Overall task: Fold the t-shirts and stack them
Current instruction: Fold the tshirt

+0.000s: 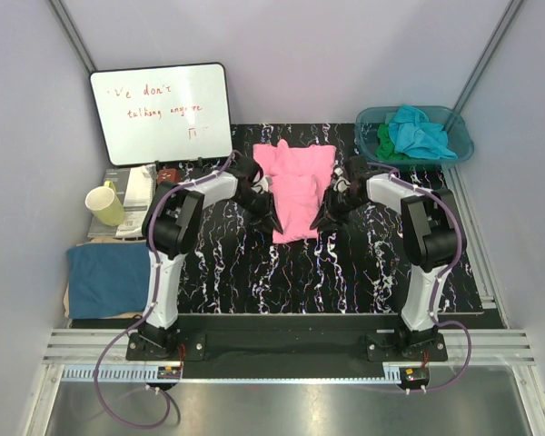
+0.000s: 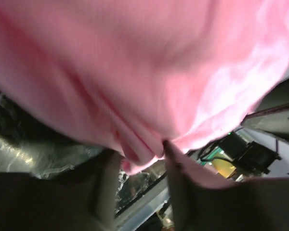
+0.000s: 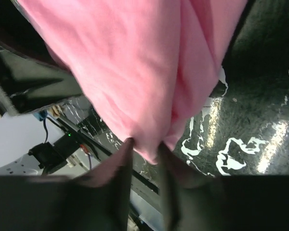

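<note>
On the near side of the black marbled table point(image 1: 254, 272), a folded dark blue t-shirt point(image 1: 107, 280) lies well out to the left of the left gripper point(image 1: 272, 221). That gripper is clamped on the near left corner of the pink t-shirt point(image 1: 298, 182), a bunch of cloth caught between its fingers point(image 2: 176, 183). Just to its right, the right gripper point(image 1: 321, 221) pinches the near right corner, its fingers point(image 3: 121, 168) closed tight on a fold. Both corners hang raised off the tabletop, while the rest of the shirt stretches away beyond the two grippers. A yellow-green mug point(image 1: 104, 204) stands off to the left of the left gripper. Farther off, beyond the right gripper, a teal basin point(image 1: 368, 123) holds a turquoise t-shirt point(image 1: 420, 132) and a green t-shirt point(image 1: 386, 153). Beyond the left gripper, a whiteboard point(image 1: 161, 113) leans against the wall.
</note>
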`<action>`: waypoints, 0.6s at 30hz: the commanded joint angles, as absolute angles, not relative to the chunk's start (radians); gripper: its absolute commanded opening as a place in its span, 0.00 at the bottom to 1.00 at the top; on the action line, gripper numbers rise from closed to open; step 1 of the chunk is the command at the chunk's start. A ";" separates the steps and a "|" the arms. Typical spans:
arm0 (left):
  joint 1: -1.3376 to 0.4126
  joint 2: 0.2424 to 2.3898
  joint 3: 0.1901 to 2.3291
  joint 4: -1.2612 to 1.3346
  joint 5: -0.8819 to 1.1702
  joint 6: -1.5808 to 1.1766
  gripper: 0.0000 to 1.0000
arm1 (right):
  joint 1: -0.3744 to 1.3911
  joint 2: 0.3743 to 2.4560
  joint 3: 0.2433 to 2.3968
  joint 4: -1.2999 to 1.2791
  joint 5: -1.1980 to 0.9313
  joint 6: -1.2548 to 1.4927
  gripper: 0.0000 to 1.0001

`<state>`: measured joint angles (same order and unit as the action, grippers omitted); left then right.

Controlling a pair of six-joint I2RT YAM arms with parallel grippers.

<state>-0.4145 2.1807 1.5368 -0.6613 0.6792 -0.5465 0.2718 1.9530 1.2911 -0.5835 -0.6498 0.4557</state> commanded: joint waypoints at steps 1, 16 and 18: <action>-0.423 2.206 1.568 -0.632 0.700 -0.575 0.15 | 0.276 1.982 1.299 -0.564 -0.727 0.479 0.19; -0.425 2.017 1.414 -0.745 0.629 -0.532 0.00 | 0.276 1.864 1.165 -0.718 -0.698 0.425 0.00; -0.426 1.968 1.372 -0.756 0.621 -0.529 0.00 | 0.278 1.847 1.134 -0.730 -0.701 0.417 0.00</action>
